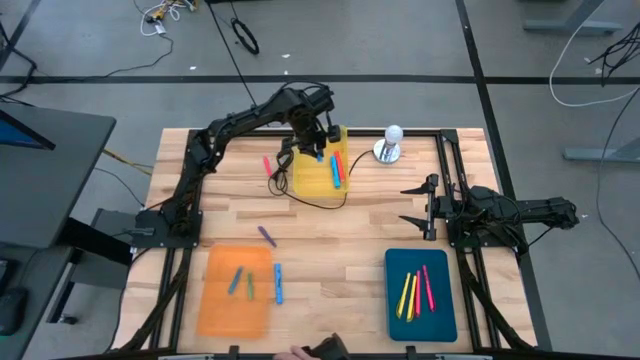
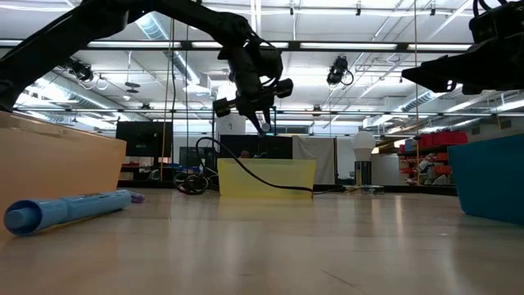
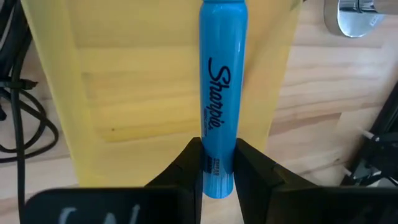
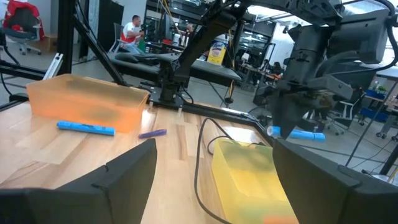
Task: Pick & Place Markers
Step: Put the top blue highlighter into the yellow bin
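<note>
High view: flat rectangular yellow plastic tray sits at the far middle of the pale wooden slat table, with a pink-red marker and a blue one lying in it along its right side. Left gripper hangs over that tray's far end — fingers pinched tight on a light blue Sharpie marker; left wrist view shows the two dark fingers clamping its lower end, barrel pointing out over the yellow tray floor. Low view has the held marker clear above the tray rim, not touching it. Thin black cable runs from the white round-topped object around the tray's near edge to a coil on the table.

Flat orange translucent tray at near left holds two markers, a blue-grey one and a green one. Another blue marker lies on the table just beside that tray's right edge, outside it. Short purple marker lies on bare wood just beyond the orange tray. Loose pink-red marker lies on the table left of the yellow tray.

Flat teal tray at near right holds yellow and pink-red markers side by side — exact count hard to tell.

Right gripper waits at the table's right side, fingers spread wide, holding nothing. White round-topped object on a shiny metal base stands right of the yellow tray.
</note>
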`<state>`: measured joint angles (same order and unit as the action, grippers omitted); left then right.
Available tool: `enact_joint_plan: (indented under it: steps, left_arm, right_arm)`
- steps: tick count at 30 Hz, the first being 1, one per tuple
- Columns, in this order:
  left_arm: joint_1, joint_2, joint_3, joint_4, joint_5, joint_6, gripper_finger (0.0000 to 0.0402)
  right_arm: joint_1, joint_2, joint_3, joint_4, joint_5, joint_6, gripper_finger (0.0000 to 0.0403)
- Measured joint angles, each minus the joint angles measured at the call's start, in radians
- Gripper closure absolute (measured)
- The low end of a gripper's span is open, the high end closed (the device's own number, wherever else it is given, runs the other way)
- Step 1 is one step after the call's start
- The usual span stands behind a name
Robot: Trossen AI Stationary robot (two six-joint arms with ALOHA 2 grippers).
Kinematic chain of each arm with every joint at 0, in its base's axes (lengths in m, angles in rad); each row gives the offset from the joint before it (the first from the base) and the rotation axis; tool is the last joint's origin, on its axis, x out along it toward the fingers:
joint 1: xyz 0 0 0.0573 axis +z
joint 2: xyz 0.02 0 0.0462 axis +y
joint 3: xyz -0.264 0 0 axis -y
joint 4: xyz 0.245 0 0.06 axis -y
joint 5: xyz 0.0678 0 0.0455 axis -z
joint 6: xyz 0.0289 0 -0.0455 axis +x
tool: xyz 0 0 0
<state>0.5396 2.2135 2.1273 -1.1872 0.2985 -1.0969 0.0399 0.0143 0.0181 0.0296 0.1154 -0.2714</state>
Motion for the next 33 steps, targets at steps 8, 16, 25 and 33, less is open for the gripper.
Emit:
enact_joint_plan:
  steps: [8,16,25,33]
  left_arm:
    - [-0.017,0.073,-0.001,0.01,0.013,-0.003,0.0335]
    - [-0.031,0.162,-0.001,0.079,0.012,-0.02,0.0335]
    - [-0.026,0.207,-0.003,0.116,-0.025,-0.026,0.0335]
    - [-0.019,0.208,-0.002,0.114,-0.013,-0.016,0.0335]
  right_arm:
    - [0.0,0.0,0.0,0.0,0.0,0.0,0.008]
    - [0.0,0.0,0.0,0.0,0.0,0.0,0.008]
    - [0.0,0.0,0.0,0.0,0.0,0.0,0.008]
    - [0.0,0.0,0.0,0.0,0.0,0.0,0.008]
